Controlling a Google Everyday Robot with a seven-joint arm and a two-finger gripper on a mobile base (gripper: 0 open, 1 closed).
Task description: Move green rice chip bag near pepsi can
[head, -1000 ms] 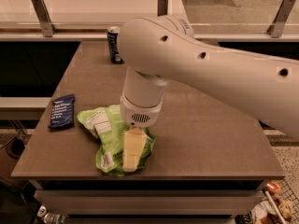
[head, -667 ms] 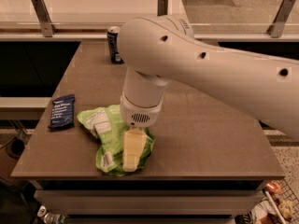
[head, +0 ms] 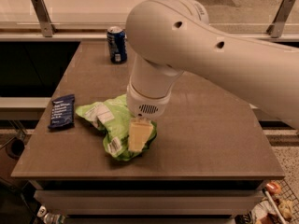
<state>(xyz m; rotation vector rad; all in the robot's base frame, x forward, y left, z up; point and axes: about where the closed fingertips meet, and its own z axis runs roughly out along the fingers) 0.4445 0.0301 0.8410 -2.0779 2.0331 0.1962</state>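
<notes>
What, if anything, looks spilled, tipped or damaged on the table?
Nothing stands out. The pepsi can stands upright at the far edge, the green rice chip bag is held crinkled in the gripper, nothing spilled, and the navy packet lies flat.

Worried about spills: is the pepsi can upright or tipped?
Upright: the can stands with its silver top up. The gripper is lifting the bag.

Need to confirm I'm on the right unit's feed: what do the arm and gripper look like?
The arm is glossy white, built of thick rounded links with two small dark round holes on the upper link. Its wrist collar carries a small dark slotted grille. No cables show. The gripper, located at the green rice chip bag, is pale cream and flat-faced.
</notes>
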